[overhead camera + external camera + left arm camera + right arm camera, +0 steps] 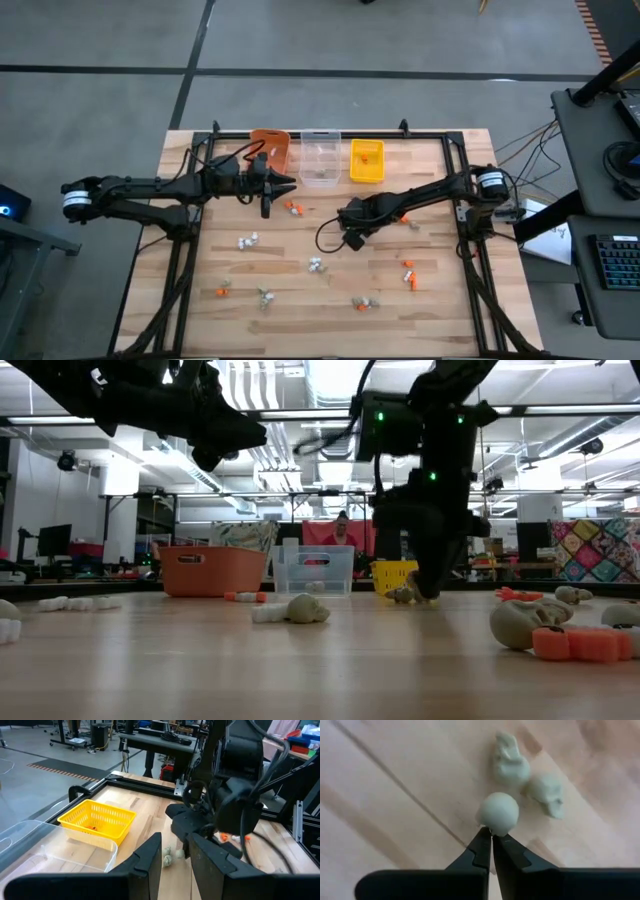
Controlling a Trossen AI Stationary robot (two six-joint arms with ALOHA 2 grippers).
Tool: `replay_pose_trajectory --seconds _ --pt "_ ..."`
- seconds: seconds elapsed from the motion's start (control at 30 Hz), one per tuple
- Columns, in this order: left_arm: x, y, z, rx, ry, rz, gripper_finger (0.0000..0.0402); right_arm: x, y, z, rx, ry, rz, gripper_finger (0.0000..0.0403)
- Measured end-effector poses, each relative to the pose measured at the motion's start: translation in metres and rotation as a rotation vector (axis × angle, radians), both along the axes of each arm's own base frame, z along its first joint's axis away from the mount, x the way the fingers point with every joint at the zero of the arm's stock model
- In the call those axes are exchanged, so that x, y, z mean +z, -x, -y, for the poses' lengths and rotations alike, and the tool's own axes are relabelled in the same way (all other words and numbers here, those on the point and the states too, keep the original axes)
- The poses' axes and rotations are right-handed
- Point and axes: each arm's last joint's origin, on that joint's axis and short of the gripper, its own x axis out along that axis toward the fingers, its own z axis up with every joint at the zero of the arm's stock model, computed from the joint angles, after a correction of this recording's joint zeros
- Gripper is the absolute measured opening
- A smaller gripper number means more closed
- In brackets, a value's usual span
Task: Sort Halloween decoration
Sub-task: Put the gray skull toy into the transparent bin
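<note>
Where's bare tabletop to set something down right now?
Bare wood lies along the front edge of the wooden table and at its left side, outside the white trinkets. It is crowded mid-table, where the right gripper works, and near the orange plastic bin, where the left gripper hovers.

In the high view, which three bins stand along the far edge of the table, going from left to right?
orange bin → clear bin → yellow bin
</note>
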Motion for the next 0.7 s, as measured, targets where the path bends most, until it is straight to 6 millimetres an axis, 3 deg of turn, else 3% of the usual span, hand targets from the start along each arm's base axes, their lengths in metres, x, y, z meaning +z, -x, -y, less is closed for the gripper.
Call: replay_pose_trajectory --seconds 0.37,0.7 --pt "0.001 0.000 0.000 0.000 -0.004 0.013 0.0081 0.055 0.005 0.000 0.180 0.046 0.222 0.0008" --pt "0.001 0.000 0.000 0.000 -0.003 0.013 0.0081 0.062 0.003 0.002 0.395 0.121 0.243 0.0009"
